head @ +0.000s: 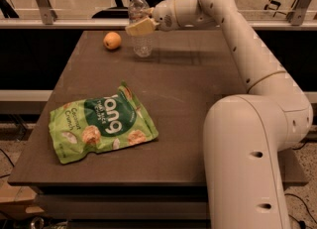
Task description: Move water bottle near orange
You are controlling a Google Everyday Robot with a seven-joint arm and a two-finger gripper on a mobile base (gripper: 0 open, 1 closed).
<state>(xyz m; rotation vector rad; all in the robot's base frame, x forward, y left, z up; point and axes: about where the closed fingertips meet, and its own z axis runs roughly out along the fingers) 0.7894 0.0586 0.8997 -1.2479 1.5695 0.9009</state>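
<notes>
In the camera view, my tool (140,27) reaches in from the right edge of the table (198,89) and is clamped around the middle of the water bottle (143,44), with one tan finger across its front. The bottle stands upright near the far edge, its long axis vertical. I cannot tell whether its base touches the surface. The orange (112,40) lies just beside it, toward the far left corner, with a small gap between them. I judge any remaining move to be short: a slide along the far edge toward that corner, or simply a release here.
</notes>
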